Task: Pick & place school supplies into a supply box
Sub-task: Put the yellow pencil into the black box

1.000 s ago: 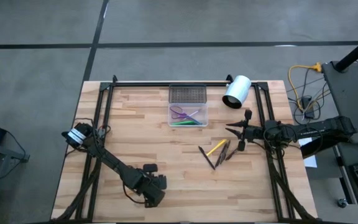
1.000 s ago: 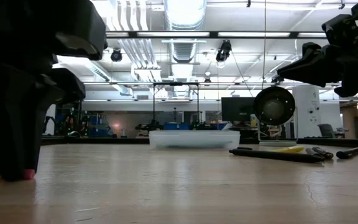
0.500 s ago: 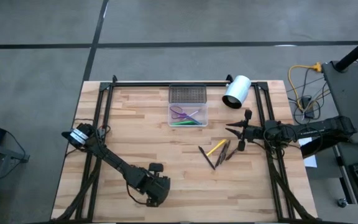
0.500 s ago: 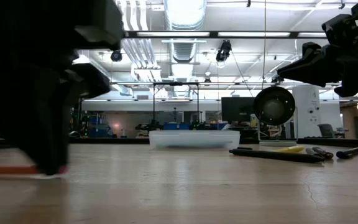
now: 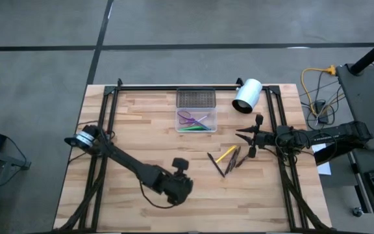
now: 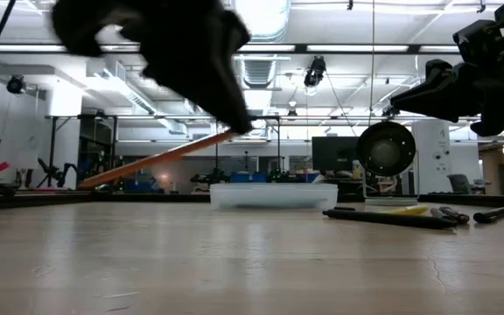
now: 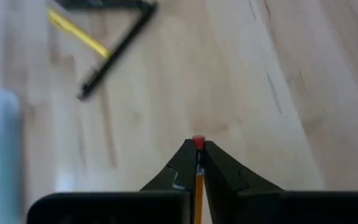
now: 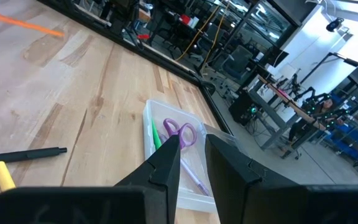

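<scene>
Your left claw [image 7: 197, 163] is clamped shut on an orange pencil [image 6: 160, 157] with a red eraser tip, lifted clear of the tabletop [image 5: 141, 140]; in the low view the pencil slopes down and away from the fingers. Ahead of this claw, well apart, lie the loose supplies: a yellow pencil [image 5: 226, 154] and dark pens [image 5: 216, 164] in a small cluster. Your right claw [image 5: 244, 138] hangs just beside that cluster at the right side, fingers a little apart and gripping nothing. Beyond it sits the supply box [image 5: 197, 112], clear with a dark mesh end, already holding purple-handled scissors [image 8: 180, 132] and a green pen [image 8: 156, 135]. A white cylinder [image 5: 247, 96] lies near the box, toward your right arm's side.
</scene>
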Available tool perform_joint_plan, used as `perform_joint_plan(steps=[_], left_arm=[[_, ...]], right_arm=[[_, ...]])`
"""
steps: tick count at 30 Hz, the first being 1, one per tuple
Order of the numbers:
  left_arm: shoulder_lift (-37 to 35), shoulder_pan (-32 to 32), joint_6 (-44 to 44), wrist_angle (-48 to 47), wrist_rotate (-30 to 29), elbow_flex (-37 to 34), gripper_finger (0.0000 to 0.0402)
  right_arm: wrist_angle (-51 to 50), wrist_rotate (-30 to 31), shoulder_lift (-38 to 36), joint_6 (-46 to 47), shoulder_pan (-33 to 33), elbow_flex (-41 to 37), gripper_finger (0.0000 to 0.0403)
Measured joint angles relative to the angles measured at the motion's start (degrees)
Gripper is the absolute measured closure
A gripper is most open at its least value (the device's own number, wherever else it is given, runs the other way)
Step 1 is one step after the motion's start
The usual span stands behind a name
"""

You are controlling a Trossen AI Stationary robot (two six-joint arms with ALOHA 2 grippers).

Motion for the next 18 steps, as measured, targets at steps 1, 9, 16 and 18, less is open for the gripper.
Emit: perform_joint_plan(steps=[1,9,16,18], left_arm=[[0.0,0.52,1.37,-0.01,-0.26,0.76,0.0401],[-0.02,3.32,10.26,0.84,-4.82,4.35,0.0402],[-0.11,4.82,19.08,5.28,-9.13,4.23,0.0401],[-0.11,5.07,21.89,5.91,-9.91,3.94,0.0401]], right_arm=[[0.0,-0.01,0.0,0.04,0.0,-0.01,0.0335],[-0.01,-0.01,0.0,0.03,0.0,0.0,0.0335],[0.01,-0.01,0.0,0.0,0.0,-0.01,0.0335],[-0.01,0.0,0.0,0.04,0.0,-0.01,0.0335]])
